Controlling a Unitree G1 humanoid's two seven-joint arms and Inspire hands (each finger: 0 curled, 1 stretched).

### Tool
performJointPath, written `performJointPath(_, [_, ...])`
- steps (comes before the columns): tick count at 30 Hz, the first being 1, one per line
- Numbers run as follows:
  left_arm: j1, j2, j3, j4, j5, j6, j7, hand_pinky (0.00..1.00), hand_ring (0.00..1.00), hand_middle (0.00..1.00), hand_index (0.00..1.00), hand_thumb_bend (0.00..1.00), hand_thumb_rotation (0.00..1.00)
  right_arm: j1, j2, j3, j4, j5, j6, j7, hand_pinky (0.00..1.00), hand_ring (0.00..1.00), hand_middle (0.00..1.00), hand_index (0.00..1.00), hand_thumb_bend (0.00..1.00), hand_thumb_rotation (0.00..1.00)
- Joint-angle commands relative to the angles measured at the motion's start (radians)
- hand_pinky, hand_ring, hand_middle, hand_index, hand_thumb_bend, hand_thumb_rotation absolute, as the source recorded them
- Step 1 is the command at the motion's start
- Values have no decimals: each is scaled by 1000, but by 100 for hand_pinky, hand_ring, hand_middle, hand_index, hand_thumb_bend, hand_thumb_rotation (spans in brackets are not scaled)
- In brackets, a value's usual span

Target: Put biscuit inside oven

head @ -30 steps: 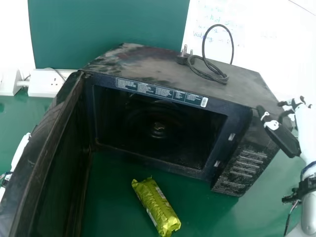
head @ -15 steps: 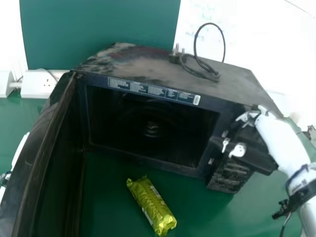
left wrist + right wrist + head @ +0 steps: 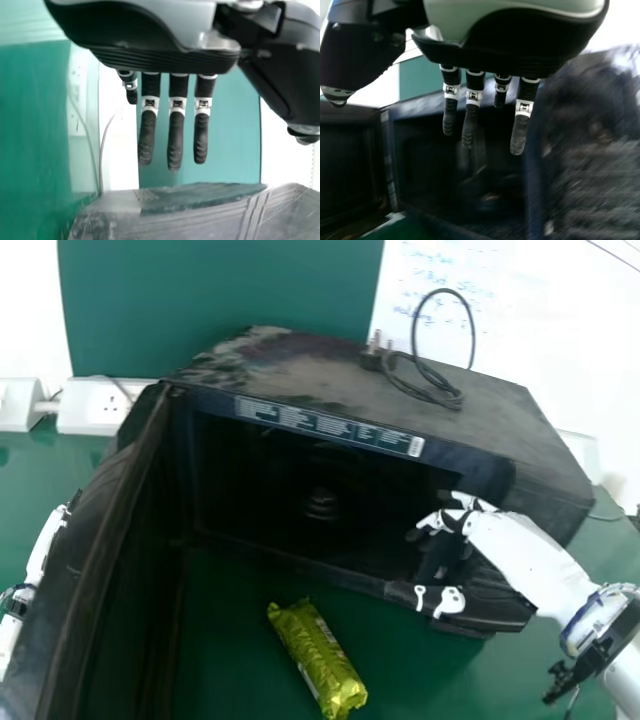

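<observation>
You have the biscuit packet, a shiny yellow-green wrapped roll, lying at a slant on the green counter, outside the black box-shaped oven and in front of its opening. The black oven door stands open on your left.

Your right hand is at the right part of the opening, well apart from the packet; the right wrist view shows its fingers extended and grasping nothing. You can't tell whether it touches the oven.

Your left hand is beyond the door at the head view's left edge; the left wrist view shows its fingers straight, released and free of any load.

On top of the oven you can see a looped black cable with a plug. A white socket strip lies behind the door, toward the wall.
</observation>
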State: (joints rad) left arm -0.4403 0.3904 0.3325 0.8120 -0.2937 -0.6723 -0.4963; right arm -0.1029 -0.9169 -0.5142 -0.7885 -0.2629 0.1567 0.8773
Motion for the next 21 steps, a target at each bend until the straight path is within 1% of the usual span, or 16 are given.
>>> performJointPath(1, [-2, -2, -2, 8, 6, -12, 2, 32, 37, 43, 49, 51, 6, 16, -6, 1, -10, 5, -28, -20, 52, 64, 68, 76, 100, 47])
performJointPath(3, [-3, -3, -4, 7, 10, -11, 7, 32, 36, 42, 49, 51, 6, 43, 36, 12, 21, -16, -111, -91, 50, 62, 67, 75, 100, 56])
performJointPath(4, [-4, -3, -5, 8, 12, -11, 10, 31, 36, 42, 49, 51, 6, 53, 52, 18, 39, -25, -151, -123, 47, 61, 66, 74, 100, 58])
performJointPath(7, [-7, -5, -2, 10, 7, -8, 2, 32, 36, 42, 49, 51, 6, 71, 71, 25, 68, -25, -217, -173, 45, 59, 65, 74, 100, 56])
performJointPath(10, [-14, -6, -1, 22, 5, -10, -1, 32, 36, 42, 49, 51, 6, 82, 85, 33, 104, -14, -287, -214, 42, 57, 63, 74, 100, 59])
performJointPath(11, [-16, -6, -1, 25, 7, -11, 0, 32, 36, 42, 49, 51, 6, 82, 74, 41, 97, -3, -263, -198, 42, 56, 63, 74, 100, 60])
performJointPath(12, [-18, -7, -2, 27, 9, -12, 2, 32, 36, 42, 50, 51, 6, 78, 59, 52, 77, -5, -222, -177, 43, 58, 64, 76, 100, 59])
performJointPath(15, [-22, -8, -3, 35, 9, -21, -3, 32, 36, 43, 50, 51, 6, 53, 15, 90, 6, -46, -104, -123, 42, 58, 66, 76, 100, 58])
performJointPath(16, [-23, -9, -4, 36, 9, -22, -5, 32, 36, 43, 50, 51, 6, 36, -10, 105, -8, -37, -54, -92, 44, 60, 68, 77, 100, 55])
performJointPath(17, [-24, -10, -4, 37, 8, -23, -6, 32, 36, 43, 50, 51, 6, 10, -54, 120, -14, -9, 2, -41, 45, 62, 70, 78, 100, 53])
performJointPath(18, [-25, -12, -5, 36, 7, -22, -7, 32, 36, 43, 50, 51, 6, -25, -109, 134, -12, 26, 54, 16, 48, 66, 74, 81, 100, 52])
performJointPath(19, [-24, -14, -5, 32, 6, -19, -8, 32, 36, 43, 50, 51, 6, -56, -152, 146, -6, 50, 82, 55, 51, 70, 77, 84, 100, 51])
performJointPath(21, [-25, -19, -6, 31, 4, -23, -14, 32, 36, 43, 50, 51, 6, -97, -204, 173, 8, 67, 102, 91, 53, 72, 80, 86, 100, 50])
